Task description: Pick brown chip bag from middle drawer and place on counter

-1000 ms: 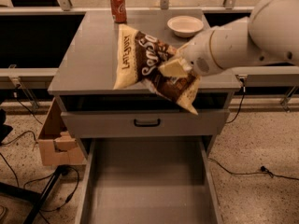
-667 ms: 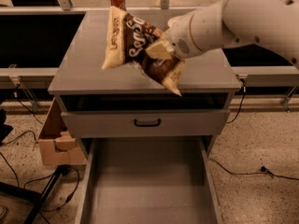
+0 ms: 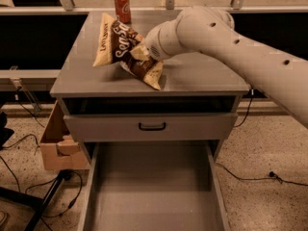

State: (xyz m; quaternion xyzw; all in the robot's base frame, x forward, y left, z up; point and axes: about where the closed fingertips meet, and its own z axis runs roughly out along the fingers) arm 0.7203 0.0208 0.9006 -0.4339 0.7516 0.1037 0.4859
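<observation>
The brown chip bag [image 3: 120, 49], dark brown with cream-yellow ends and white script, hangs tilted just over the grey counter [image 3: 202, 76], its lower corner near the front edge. My gripper [image 3: 140, 53] is shut on the bag's middle, with the white arm reaching in from the right. The middle drawer [image 3: 151, 196] is pulled out wide below, its grey tray bare.
A red soda can [image 3: 122, 6] stands at the counter's back left. A closed grey drawer front with a black handle [image 3: 152, 126] sits above the open drawer. A cardboard box [image 3: 60, 146] and cables lie on the floor at left.
My gripper has carried the bag leftward and down over the counter. The arm now hides the white bowl at the back right.
</observation>
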